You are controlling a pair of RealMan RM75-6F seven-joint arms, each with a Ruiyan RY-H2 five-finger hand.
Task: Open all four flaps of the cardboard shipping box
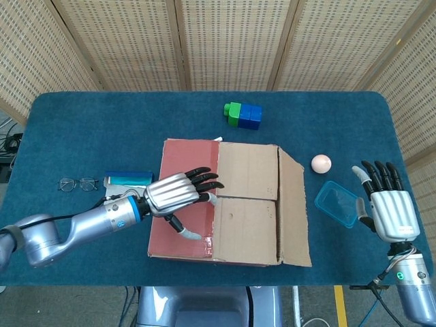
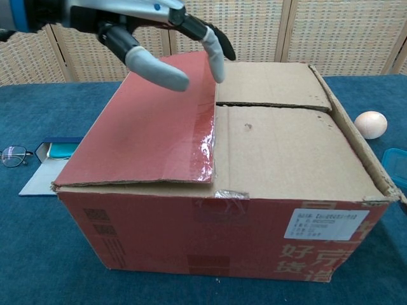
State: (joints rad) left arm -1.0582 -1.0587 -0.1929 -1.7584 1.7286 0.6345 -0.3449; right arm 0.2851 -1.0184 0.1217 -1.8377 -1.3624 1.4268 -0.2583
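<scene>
The cardboard shipping box (image 1: 228, 202) (image 2: 254, 165) stands mid-table. Its red left flap (image 1: 184, 197) (image 2: 152, 127) lies folded over the top, its taped edge near the middle. Two brown inner flaps (image 1: 246, 170) lie flat beside it, and the right flap (image 1: 294, 208) leans outward. My left hand (image 1: 178, 193) (image 2: 156, 32) hovers over the red flap with fingers spread, fingertips near its taped edge, holding nothing. Off the box's right side, near the table's edge, my right hand (image 1: 390, 208) is open with fingers pointing away; the chest view does not show it.
Green and blue blocks (image 1: 243, 115) sit behind the box. A cream ball (image 1: 321, 163) (image 2: 371, 124) and a clear blue tub (image 1: 337, 203) lie to its right. Left of the box are a blue case (image 1: 128, 178) (image 2: 58, 151) and glasses (image 1: 78, 184) (image 2: 13, 155).
</scene>
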